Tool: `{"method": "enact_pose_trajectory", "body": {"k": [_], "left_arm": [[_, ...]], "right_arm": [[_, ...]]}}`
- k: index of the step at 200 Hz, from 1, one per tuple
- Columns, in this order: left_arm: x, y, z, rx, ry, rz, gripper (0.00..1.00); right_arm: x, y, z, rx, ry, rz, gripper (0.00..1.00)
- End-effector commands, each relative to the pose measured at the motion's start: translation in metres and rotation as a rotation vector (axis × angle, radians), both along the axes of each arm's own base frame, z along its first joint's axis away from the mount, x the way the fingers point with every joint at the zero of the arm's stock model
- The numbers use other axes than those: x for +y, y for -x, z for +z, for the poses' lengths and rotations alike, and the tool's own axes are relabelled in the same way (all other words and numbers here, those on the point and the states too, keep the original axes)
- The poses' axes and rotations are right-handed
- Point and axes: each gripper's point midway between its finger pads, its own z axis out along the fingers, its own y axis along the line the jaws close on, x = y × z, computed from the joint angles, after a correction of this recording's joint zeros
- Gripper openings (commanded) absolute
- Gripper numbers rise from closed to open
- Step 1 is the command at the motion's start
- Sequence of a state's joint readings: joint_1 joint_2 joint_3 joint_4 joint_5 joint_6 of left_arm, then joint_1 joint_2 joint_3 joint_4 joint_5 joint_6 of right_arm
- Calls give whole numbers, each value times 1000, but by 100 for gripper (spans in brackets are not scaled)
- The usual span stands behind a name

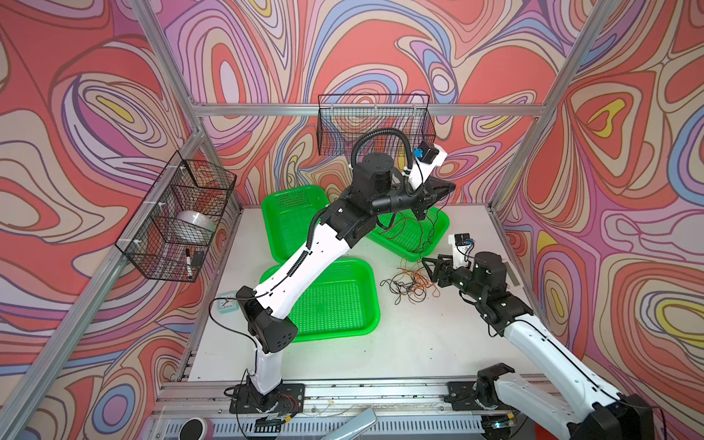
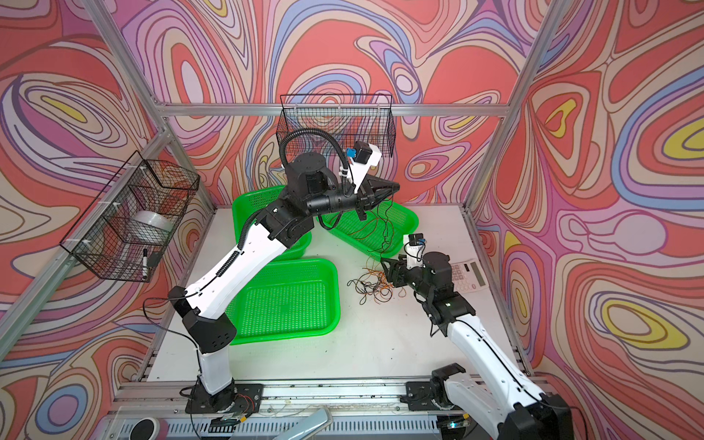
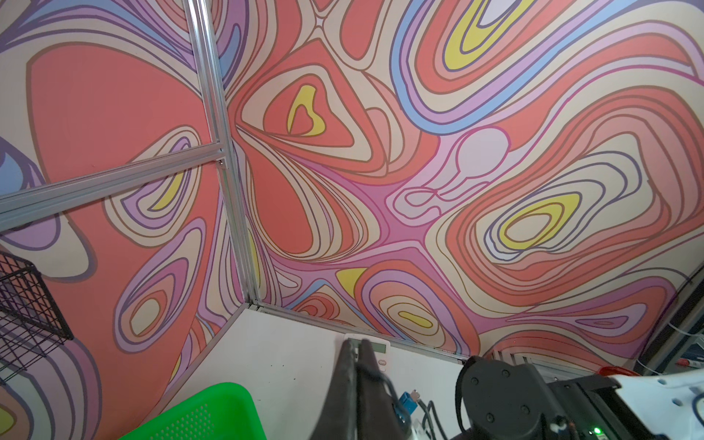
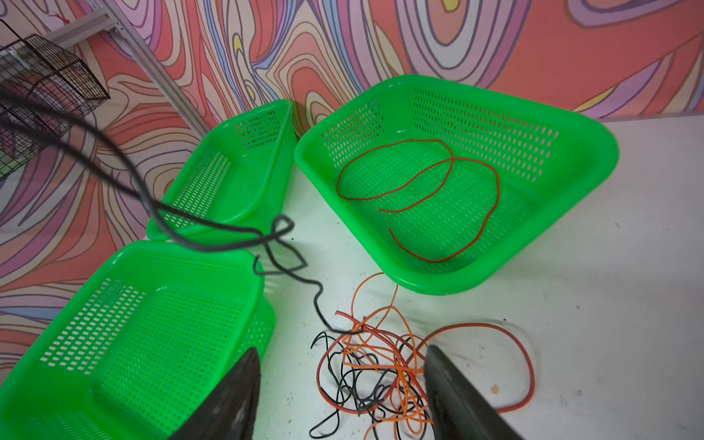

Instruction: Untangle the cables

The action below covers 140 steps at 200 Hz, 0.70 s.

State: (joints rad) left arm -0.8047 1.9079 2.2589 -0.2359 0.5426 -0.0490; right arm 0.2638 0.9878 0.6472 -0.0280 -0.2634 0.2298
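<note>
A tangle of thin orange, red and black cables (image 1: 413,284) (image 2: 375,285) lies on the white table, to the right of the front green basket. My right gripper (image 1: 427,263) (image 4: 343,350) is held open well above the table, pointing toward the tangle (image 4: 381,373), with nothing between its fingers. My left gripper (image 1: 451,186) (image 3: 357,344) is raised high above the back right basket (image 4: 571,125). It is shut on a black cable (image 4: 316,293) that runs down from it into the tangle. A single red cable (image 4: 419,179) lies looped inside that basket.
Two more green baskets stand at the back left (image 1: 293,213) and front (image 1: 343,301). A calculator (image 2: 470,274) lies by the right edge, behind the right arm. Wire baskets hang on the left wall (image 1: 179,217) and the back wall (image 1: 375,122).
</note>
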Motion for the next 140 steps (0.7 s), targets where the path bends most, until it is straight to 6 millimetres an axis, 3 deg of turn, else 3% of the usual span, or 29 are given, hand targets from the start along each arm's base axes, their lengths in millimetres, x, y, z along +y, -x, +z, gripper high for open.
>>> {"method": "enact_pose_trajectory", "body": {"k": [1, 48, 78, 100, 140], "left_arm": [[-3, 6, 14, -35, 36, -22, 0], [-4, 17, 30, -64, 63, -42, 0], [-2, 22, 40, -81, 81, -45, 0], [-2, 23, 44, -95, 86, -40, 0], [8, 26, 58, -147, 93, -12, 0]], "right_arm": [[12, -13, 17, -79, -13, 42, 68], [29, -40, -23, 5, -22, 35, 53], [18, -54, -50, 18, -61, -78, 27], [17, -57, -86, 92, -88, -108, 16], [20, -51, -149, 239, -119, -126, 9]]}}
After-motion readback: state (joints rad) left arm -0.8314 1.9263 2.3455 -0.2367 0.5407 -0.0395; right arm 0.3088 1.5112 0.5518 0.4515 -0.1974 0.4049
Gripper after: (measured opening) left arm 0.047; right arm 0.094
